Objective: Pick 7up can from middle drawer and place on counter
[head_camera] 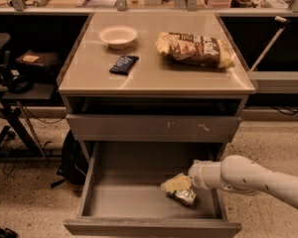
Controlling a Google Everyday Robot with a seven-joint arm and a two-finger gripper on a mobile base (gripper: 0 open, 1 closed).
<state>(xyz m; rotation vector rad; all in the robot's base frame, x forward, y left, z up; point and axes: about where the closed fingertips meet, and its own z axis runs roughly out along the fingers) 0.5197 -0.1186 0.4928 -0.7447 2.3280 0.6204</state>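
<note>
The arm (pixel 258 178) reaches from the right into the open drawer (pixel 134 200), its gripper (pixel 176 184) down against the can (pixel 185 197), which lies tilted on the drawer floor near the right wall. Whether the gripper has closed on the can cannot be told. The can is not yet lifted out. By the look of it, the lift and the placing on the counter (pixel 164 78), beside bowl (pixel 117 35), packet (pixel 123 64) and chip bag (pixel 196 48), remain.

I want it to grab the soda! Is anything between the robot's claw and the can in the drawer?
Nothing: in the camera view the gripper sits right against the 7up can in the middle drawer.
</note>
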